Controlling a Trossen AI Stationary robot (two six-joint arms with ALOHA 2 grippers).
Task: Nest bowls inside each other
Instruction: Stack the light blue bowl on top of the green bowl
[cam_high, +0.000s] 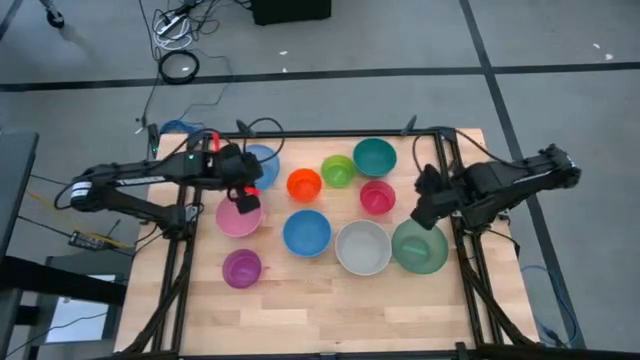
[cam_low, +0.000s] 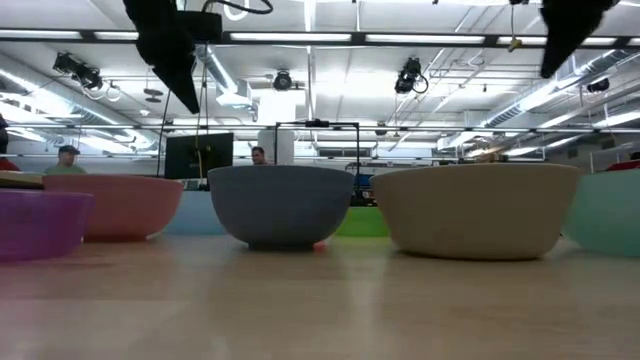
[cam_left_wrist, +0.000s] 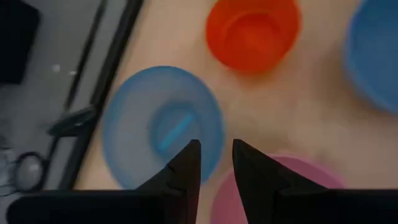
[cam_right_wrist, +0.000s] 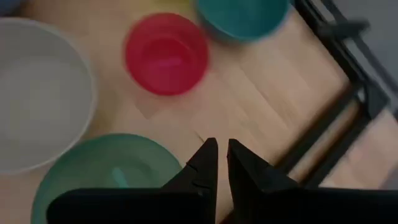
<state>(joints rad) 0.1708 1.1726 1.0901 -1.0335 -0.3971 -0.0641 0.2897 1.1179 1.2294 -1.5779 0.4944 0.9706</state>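
Several bowls stand apart, rims up, on the wooden table: light blue (cam_high: 262, 165), orange (cam_high: 304, 184), lime (cam_high: 338, 170), teal (cam_high: 374, 157), magenta (cam_high: 377, 197), pink (cam_high: 240, 215), blue (cam_high: 306, 232), white (cam_high: 362, 247), green (cam_high: 420, 246) and purple (cam_high: 242, 268). My left gripper (cam_left_wrist: 214, 146) hangs open above the gap between the light blue bowl (cam_left_wrist: 161, 124) and the pink bowl (cam_left_wrist: 280, 186), with nothing between its fingers. My right gripper (cam_right_wrist: 222, 144) is shut, pointing down above the green bowl's far rim (cam_right_wrist: 106, 174), near the magenta bowl (cam_right_wrist: 166, 53).
A black frame (cam_high: 450, 170) runs along the table's edges, close behind the right gripper (cam_high: 424, 212). Bare wood (cam_high: 330, 310) lies along the near edge. In the low view both arms hang high above the bowls, and people sit in the room beyond.
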